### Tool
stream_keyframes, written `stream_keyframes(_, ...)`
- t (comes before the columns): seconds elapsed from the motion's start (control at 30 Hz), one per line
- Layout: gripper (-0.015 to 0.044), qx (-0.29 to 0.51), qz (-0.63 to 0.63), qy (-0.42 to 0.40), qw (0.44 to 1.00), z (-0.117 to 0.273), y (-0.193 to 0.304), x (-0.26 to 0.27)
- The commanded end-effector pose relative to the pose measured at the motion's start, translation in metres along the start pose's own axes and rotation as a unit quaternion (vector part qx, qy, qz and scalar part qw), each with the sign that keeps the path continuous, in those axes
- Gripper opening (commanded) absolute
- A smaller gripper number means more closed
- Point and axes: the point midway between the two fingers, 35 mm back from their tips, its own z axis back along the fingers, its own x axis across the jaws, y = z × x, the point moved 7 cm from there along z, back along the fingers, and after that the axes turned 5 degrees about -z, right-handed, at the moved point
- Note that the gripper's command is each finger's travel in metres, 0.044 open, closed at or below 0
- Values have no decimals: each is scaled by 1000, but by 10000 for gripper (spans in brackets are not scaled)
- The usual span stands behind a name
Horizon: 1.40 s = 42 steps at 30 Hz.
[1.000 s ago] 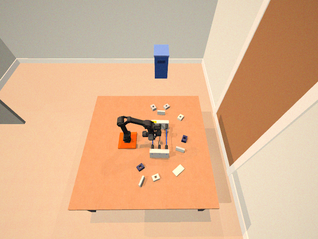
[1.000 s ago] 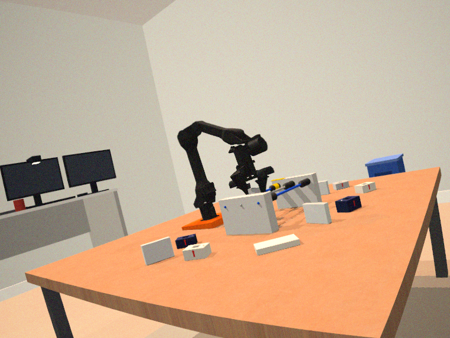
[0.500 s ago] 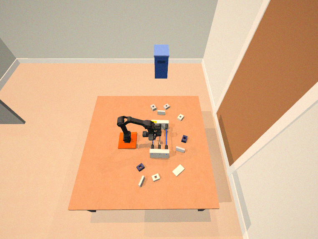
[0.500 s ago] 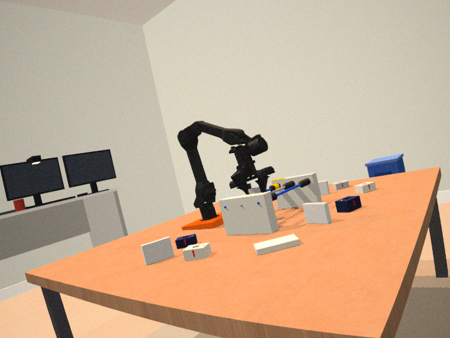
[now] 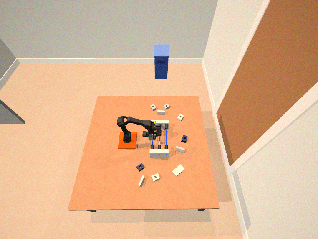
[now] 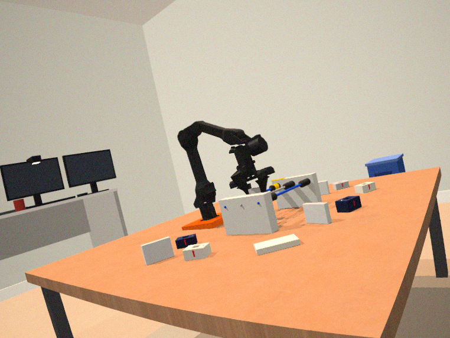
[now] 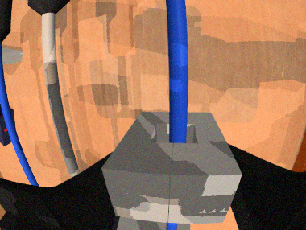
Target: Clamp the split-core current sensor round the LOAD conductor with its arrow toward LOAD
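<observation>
Viewed from above, at the far left of your table (image 5: 107,190) (image 6: 254,291) is the orange base plate (image 5: 120,146) (image 6: 191,227), carrying the black arm (image 5: 136,120) (image 6: 196,159). Further right, toward the bottom, a navy ring block (image 5: 138,168) (image 6: 186,241) lies near a thin upright white plate (image 5: 141,181) (image 6: 157,250). Next comes your gripper (image 5: 153,137) (image 6: 255,190) (image 7: 172,148), pointing down at the leftmost blue conductor (image 5: 152,143) (image 7: 177,72). Its fingers stand a bit over half open, closed against both sides of the grey split-core sensor (image 6: 252,189) (image 7: 161,186). The sensor sits round that conductor, its halves meeting at a thin seam; you can't tell its arrow's direction or whether it has latched. Just right run the grey conductor (image 5: 159,142) (image 7: 48,38) and another blue conductor (image 5: 166,136) (image 6: 289,189) (image 7: 9,125), between two white end blocks, the near one (image 5: 159,153) (image 6: 247,216) and the far one (image 5: 162,122) (image 6: 297,191). The far one bears a yellow marker (image 5: 153,121) (image 6: 277,179), its lettering too small to read. At the right you have a flat white slab (image 5: 178,170) (image 6: 277,244), then another navy ring block (image 5: 182,140) (image 6: 348,204).
</observation>
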Motion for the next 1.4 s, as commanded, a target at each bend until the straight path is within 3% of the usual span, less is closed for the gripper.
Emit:
stream_keyframes(0.0, 268, 0, 0, 1, 1000, 0, 0, 0)
stream_keyframes(0.73, 268, 0, 0, 1, 1000, 0, 0, 0)
stream_keyframes(1.37, 141, 0, 0, 0, 1000, 0, 0, 0)
